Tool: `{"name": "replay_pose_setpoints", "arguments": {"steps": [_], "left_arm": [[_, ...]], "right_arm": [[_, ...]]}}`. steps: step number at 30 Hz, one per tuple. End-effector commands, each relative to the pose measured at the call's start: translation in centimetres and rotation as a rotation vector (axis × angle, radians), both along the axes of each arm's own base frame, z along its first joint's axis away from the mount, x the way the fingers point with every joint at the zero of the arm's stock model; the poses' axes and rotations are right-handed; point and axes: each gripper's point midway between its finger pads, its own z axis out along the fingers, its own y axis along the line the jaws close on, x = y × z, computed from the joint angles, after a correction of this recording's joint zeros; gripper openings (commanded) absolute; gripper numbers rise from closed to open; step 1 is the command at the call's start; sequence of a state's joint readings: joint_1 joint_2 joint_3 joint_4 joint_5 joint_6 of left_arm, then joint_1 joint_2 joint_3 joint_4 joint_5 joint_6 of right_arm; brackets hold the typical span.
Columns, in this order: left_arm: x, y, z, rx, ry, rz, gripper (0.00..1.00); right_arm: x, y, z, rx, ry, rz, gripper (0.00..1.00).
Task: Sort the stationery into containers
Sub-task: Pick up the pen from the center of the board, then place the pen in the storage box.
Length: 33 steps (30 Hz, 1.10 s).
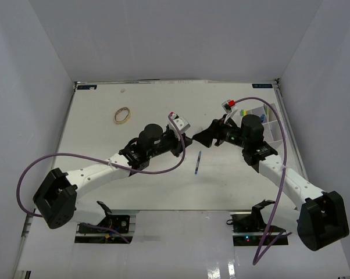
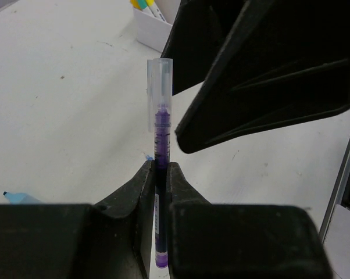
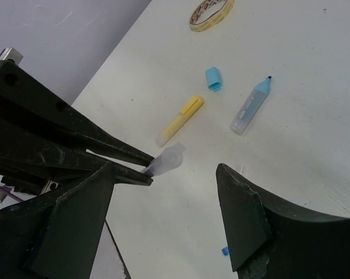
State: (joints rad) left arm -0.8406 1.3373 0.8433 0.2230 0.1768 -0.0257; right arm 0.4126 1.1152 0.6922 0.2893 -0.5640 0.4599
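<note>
My left gripper [image 2: 161,166] is shut on a thin purple pen [image 2: 161,125] with a clear cap, held above the table. In the top view the left gripper [image 1: 185,138] and right gripper [image 1: 203,138] meet tip to tip at mid-table. My right gripper [image 3: 163,170] is open, its jaws spread on either side of the pen's capped end [image 3: 167,160] without touching it. The white organizer box [image 1: 269,121] stands at the far right, behind the right arm; its corner [image 2: 153,30] holds yellow markers. A blue pen [image 1: 198,163] lies on the table below the grippers.
A tan tape ring [image 1: 122,115] lies at the far left and also shows in the right wrist view [image 3: 211,11]. A yellow highlighter [image 3: 181,120], a light-blue highlighter [image 3: 250,106] and its loose blue cap [image 3: 213,78] lie on the table under the arms.
</note>
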Motion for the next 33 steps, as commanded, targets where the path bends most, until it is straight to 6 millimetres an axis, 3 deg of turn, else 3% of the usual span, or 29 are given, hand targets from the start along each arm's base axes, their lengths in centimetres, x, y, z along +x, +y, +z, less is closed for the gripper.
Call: {"name": "replay_pose_setpoints", "arguments": {"steps": [1,5,14,18,20,23,24,28,30,33], "left_arm": [[-1.3,-0.3,2.8,-0.07,-0.079,-0.058,0.11],[-1.6,-0.3,2.7,-0.057,-0.106,-0.072,0.11],[-1.7,-0.4,2.4,-0.052,-0.111,-0.072,0.11],[-1.2,-0.1,2.8,-0.084,-0.075,-0.018,0.2],[-1.0,0.1,2.7,-0.089,-0.064,0.007,0.27],[-0.9,0.3,2.3,-0.083,-0.028,0.029,0.55],[-0.8,0.3,2.3,-0.084,-0.019,0.035,0.72],[-1.1,0.6,2.0,-0.094,0.038,0.056,0.98],[-1.2,1.2,1.5,-0.085,0.082,0.092,0.98],[-0.3,3.0,0.5,-0.044,0.146,0.222,0.98]], "right_arm": [[0.7,1.0,3.1,0.048,-0.057,0.0,0.76],[0.5,1.8,3.4,0.057,-0.056,0.027,0.68],[0.1,2.5,3.4,0.068,-0.042,0.054,0.3],[0.0,2.3,3.0,0.059,-0.039,0.049,0.12],[0.2,2.1,2.9,0.044,-0.052,0.03,0.08],[0.8,1.2,2.9,0.006,-0.077,-0.027,0.08],[1.0,0.9,2.9,-0.007,-0.087,-0.046,0.08],[3.3,-2.6,2.7,-0.148,-0.135,-0.257,0.08],[4.1,-4.5,3.2,-0.232,-0.189,-0.335,0.08],[5.9,-9.6,3.9,-0.392,-0.211,-0.563,0.08]]}}
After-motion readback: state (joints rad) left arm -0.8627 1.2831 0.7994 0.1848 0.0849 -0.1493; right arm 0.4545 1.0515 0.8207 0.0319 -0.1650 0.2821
